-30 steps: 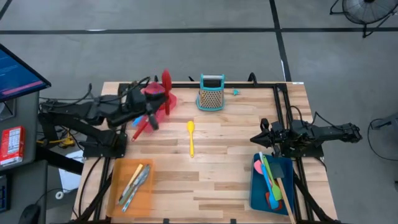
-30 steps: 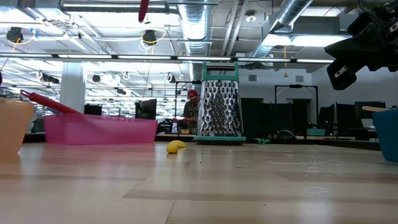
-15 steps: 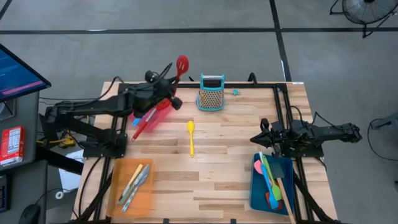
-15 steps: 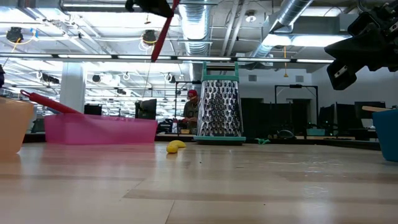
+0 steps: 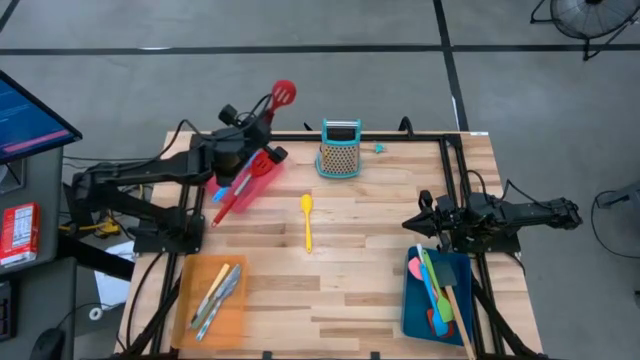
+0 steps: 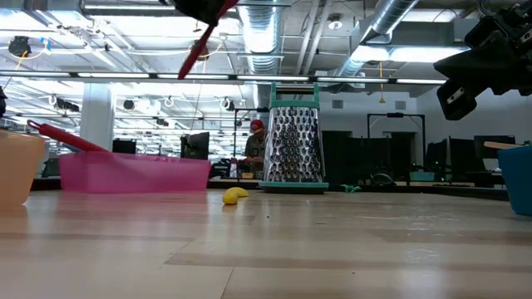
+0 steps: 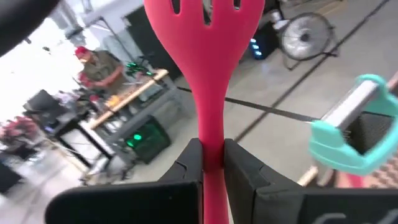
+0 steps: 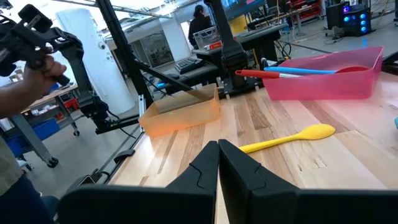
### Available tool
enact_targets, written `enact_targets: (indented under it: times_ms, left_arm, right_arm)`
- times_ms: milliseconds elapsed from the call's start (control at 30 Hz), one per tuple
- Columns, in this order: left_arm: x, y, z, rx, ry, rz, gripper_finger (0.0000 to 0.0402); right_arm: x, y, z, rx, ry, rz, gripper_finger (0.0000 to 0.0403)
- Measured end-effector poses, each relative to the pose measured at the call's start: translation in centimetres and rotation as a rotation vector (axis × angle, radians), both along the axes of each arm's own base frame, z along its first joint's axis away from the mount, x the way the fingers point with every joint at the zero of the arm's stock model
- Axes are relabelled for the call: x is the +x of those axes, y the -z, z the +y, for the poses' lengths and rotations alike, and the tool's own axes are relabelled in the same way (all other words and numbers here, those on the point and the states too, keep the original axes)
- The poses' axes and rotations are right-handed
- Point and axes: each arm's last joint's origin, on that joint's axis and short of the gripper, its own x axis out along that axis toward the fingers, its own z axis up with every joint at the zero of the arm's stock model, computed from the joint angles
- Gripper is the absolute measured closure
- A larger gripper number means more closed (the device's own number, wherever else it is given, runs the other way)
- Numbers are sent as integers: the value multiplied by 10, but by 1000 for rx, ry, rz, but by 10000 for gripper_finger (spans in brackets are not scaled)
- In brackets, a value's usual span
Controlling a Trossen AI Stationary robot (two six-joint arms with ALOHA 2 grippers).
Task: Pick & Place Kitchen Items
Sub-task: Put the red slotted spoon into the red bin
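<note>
My left gripper (image 5: 264,126) is high above the far end of the pink-red tray (image 5: 243,188), shut on a red slotted spoon (image 5: 283,94). The spoon's head (image 7: 205,15) points up and toward the far edge. Its handle end (image 6: 194,55) hangs below the gripper (image 6: 206,7). A yellow spoon (image 5: 306,221) lies flat on the table's middle. My right gripper (image 5: 416,225) is shut and empty above the far end of the blue tray (image 5: 412,300), which holds several spatulas. My left gripper pinches the red spoon's handle (image 7: 211,134) between its two fingers, below the slotted head. The fingers lie across the handle. The spoon is lifted clear, tilted, with its head up toward the far edge and its free end slanting down.
A teal-framed grater (image 5: 339,150) stands upright near the far edge, right of the left gripper. The pink-red tray holds a red and a blue utensil (image 8: 292,73). An orange tray (image 5: 192,300) with silvery cutlery sits at the near left. People show in the room behind.
My left gripper has gone from above the pink-red tray's right part toward the table's far edge and a little right, and has tipped. The red spoon has turned with it: its head now points out over the far edge and its handle end slants down.
</note>
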Motion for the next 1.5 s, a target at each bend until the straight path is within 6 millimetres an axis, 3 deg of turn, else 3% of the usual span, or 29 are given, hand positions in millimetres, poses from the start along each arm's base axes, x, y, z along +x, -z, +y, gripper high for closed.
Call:
enact_targets:
  times_ms: [400,733,967,1200,1300,1500]
  left_arm:
    - [-11,-7,0,77,-133,112,387]
    - [-11,-7,0,77,-138,113,387]
    - [-12,-10,-3,39,40,40,387]
    - [-36,-29,3,-262,427,-419,388]
    - [-54,-26,13,-434,419,-500,391]
    - [-82,-5,35,-795,328,-491,392]
  right_arm:
    - [0,0,0,0,0,0,393]
    - [0,0,0,0,0,0,393]
    - [0,0,0,0,0,0,393]
    - [0,0,0,0,0,0,393]
    - [0,0,0,0,0,0,393]
    - [0,0,0,0,0,0,393]
